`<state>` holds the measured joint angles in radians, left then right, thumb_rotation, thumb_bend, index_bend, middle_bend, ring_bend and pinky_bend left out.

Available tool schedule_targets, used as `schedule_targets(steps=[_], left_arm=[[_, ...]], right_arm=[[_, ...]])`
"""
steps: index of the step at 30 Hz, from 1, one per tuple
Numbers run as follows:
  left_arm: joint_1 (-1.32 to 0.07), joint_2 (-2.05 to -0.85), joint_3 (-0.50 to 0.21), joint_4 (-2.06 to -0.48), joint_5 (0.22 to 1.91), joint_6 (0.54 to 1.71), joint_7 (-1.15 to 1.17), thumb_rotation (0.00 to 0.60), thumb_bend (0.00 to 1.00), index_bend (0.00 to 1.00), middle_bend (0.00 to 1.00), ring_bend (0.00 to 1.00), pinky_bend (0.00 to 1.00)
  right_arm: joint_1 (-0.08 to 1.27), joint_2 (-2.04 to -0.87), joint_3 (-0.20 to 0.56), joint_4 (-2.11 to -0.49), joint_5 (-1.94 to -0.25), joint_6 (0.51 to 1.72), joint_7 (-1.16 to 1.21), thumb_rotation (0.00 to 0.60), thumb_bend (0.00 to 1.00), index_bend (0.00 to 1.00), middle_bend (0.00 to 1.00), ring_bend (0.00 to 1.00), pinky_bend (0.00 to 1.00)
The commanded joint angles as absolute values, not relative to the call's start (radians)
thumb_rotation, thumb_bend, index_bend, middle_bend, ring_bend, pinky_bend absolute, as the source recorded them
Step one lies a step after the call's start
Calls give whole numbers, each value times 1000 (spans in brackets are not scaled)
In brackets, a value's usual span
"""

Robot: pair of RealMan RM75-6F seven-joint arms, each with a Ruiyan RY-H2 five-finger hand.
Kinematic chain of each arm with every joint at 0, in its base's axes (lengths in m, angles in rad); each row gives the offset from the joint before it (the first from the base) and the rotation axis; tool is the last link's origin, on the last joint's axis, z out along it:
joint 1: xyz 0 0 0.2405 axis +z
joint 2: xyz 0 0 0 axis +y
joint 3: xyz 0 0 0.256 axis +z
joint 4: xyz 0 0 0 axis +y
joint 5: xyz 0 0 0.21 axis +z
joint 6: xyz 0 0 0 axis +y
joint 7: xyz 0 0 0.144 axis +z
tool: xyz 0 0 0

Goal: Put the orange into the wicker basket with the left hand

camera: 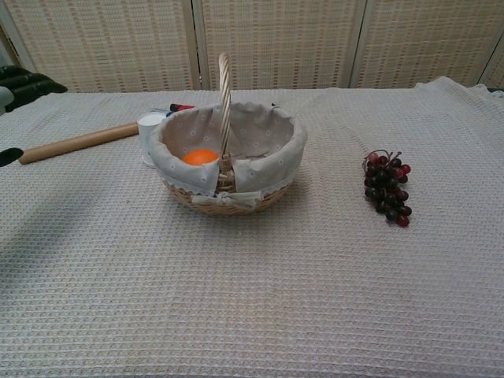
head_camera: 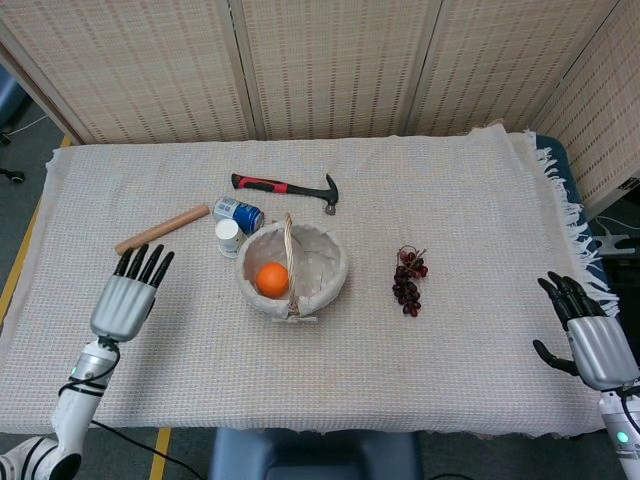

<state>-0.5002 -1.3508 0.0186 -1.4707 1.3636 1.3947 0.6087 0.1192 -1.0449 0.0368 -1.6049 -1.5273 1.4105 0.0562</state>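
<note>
The orange [head_camera: 271, 278] [camera: 200, 157] lies inside the cloth-lined wicker basket [head_camera: 325, 262] [camera: 272, 150], on the left side of its upright handle. My left hand [head_camera: 129, 295] hovers well to the left of the basket, empty, fingers straight and apart; only its dark fingertips [camera: 24, 83] show at the chest view's left edge. Far off at the table's right front corner, my right hand [head_camera: 590, 333] is empty with its fingers spread.
Behind the basket lie a red-handled hammer [head_camera: 286, 189], a blue can [head_camera: 238, 213], a small white cup [head_camera: 229, 234] [camera: 149, 127] and a wooden rolling pin [head_camera: 161, 229] [camera: 77, 142]. A bunch of dark grapes [head_camera: 408, 280] [camera: 386, 187] sits right of the basket.
</note>
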Motion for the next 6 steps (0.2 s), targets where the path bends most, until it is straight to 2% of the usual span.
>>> schedule_targets(steps=[1,6], left_arm=[[-435,-1317,60,-1475,1390,1429,551,600,370,22,70,83,153],[-384,-1283,68,-1531,1362,1418,484,600,369,30,84,101,153]], right_arm=[[119,-1045,37,-1604,-1528,1411,56,600,189,0,0,0,239],[120,-1046,37,-1603,-1529,1411,56,600,189,0,0,0,239]])
